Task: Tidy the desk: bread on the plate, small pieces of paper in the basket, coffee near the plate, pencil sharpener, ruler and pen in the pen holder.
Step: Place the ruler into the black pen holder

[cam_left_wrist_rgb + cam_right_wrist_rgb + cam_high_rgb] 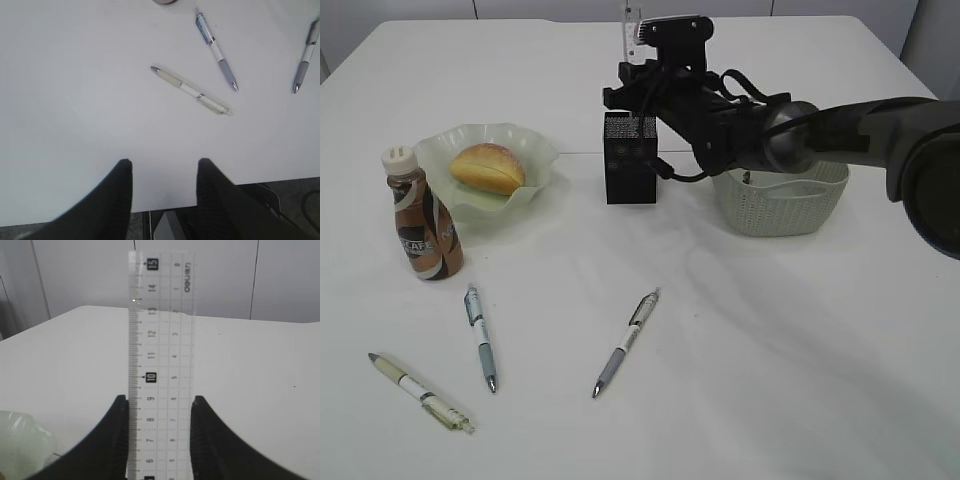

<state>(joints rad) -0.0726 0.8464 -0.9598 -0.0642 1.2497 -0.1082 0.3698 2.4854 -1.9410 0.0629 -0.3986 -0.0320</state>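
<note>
- The right pincer (159,405) holds the ruler (161,365) between its two black fingers (117,430); the clear strip stands upright and its printed numbers rise toward 12 o'clock in the right wrist view.
- In the exterior view the right arm (820,130) reaches across from 3 o'clock, and the ruler (630,30) sticks up above the pen holder (631,158) (whether its lower end is already inside the box I cannot tell).
- The pen holder stands upright near the middle of the bench (770,330), and the basket (782,202) is just beside it, at its 3 o'clock, partly behind the arm.
- The bread (488,168) lies on the plate (535,150), at 9 o'clock from the pen holder.
- The coffee (422,215) stands upright at 7 o'clock from the plate, very close to its rim.
- Three pens lie flat on the front part of the bench: a blue-and-white pen (480,338), a grey pen (626,343) at its 3 o'clock, and a cream pen (420,392) at its 7 o'clock; they are apart from each other.
- The left pincer (164,170) hangs over the bench edge with its fingers about half spread and nothing between them; the cream pen (191,91) lies at its 12 o'clock, well apart.
</note>
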